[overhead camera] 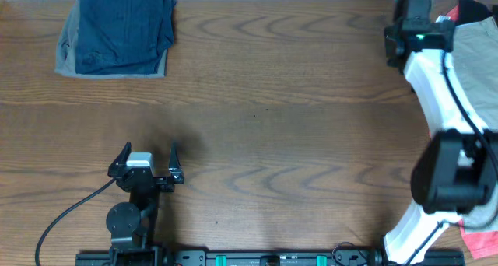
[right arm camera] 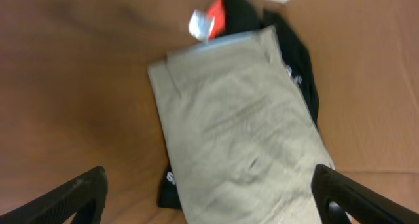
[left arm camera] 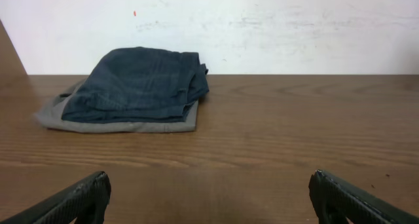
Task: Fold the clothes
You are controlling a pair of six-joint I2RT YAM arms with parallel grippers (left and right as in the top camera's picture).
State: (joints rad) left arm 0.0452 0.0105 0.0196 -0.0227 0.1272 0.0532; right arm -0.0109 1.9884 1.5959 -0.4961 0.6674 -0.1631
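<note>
The khaki-beige shorts point(right arm camera: 242, 119) lie flat on top of a black garment point(right arm camera: 300, 57), with the waistband end towards the far side. In the overhead view they show at the table's far right edge point(overhead camera: 476, 60), partly hidden by the right arm. My right gripper point(right arm camera: 209, 178) is open and hovers above the shorts, one finger on each side, not touching. From overhead its head sits at the back right point(overhead camera: 416, 9). My left gripper point(overhead camera: 149, 151) is open and empty near the front left, high over bare table point(left arm camera: 209, 198).
A folded dark navy garment on a grey one point(overhead camera: 117, 29) lies at the back left, also ahead in the left wrist view point(left arm camera: 137, 86). A coral-red piece with a white tag point(right arm camera: 211, 22) sticks out beyond the shorts. More red cloth point(overhead camera: 475, 239) lies front right.
</note>
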